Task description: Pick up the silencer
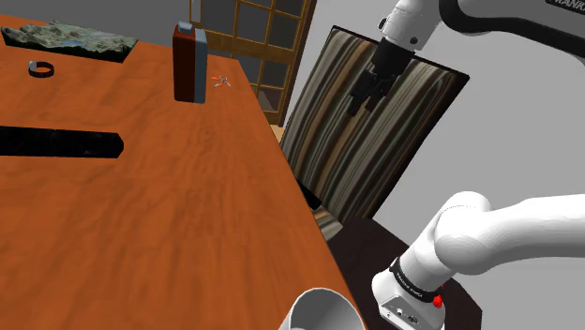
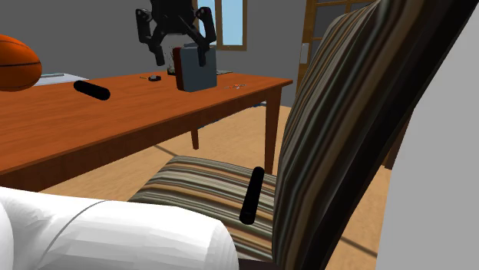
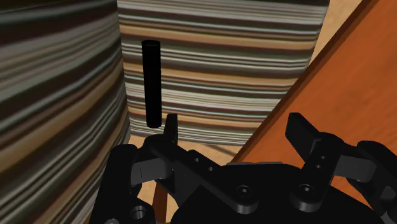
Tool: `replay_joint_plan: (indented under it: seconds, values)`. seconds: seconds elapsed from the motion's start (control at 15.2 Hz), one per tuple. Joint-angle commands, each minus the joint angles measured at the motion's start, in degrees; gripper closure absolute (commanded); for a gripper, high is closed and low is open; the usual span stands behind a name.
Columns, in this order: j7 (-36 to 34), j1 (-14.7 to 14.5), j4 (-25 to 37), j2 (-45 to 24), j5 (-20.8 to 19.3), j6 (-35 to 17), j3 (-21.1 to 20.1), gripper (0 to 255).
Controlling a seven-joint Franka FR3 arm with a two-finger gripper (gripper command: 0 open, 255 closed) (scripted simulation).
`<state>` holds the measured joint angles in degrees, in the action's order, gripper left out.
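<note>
In the shoulder view the white arm arches beyond the bench [image 1: 187,225] edge that faces the striped chair [image 1: 375,159] and holds the gripper [image 1: 364,105] high, pointing down in front of the backrest. In the second exterior view the silencer [image 2: 252,195], a slim black cylinder, rests on the chair seat close against the backrest, well below the gripper [image 2: 181,58], whose fingers stand wide apart and empty. In the wrist view the silencer [image 3: 151,83] lies ahead of the spread gripper [image 3: 234,124], off its centre line. It looks rigid, smooth and light, and likely to roll; a grip across its middle seems safest.
</note>
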<state>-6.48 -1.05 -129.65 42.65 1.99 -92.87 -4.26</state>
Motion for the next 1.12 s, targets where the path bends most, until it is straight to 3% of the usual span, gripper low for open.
replay_joint_plan:
  seconds: [0.0, 0.53, 1.06]
  values:
    - [0.0, 0.0, 0.0, 0.0, 0.0, 0.0, 0.0, 0]
    - [3.6, 1.2, -9.6, -5.9, -2.3, -14.5, 2.1, 0]
    - [6.6, 2.9, -14.6, -17.1, -4.7, -29.8, 4.3, 0]
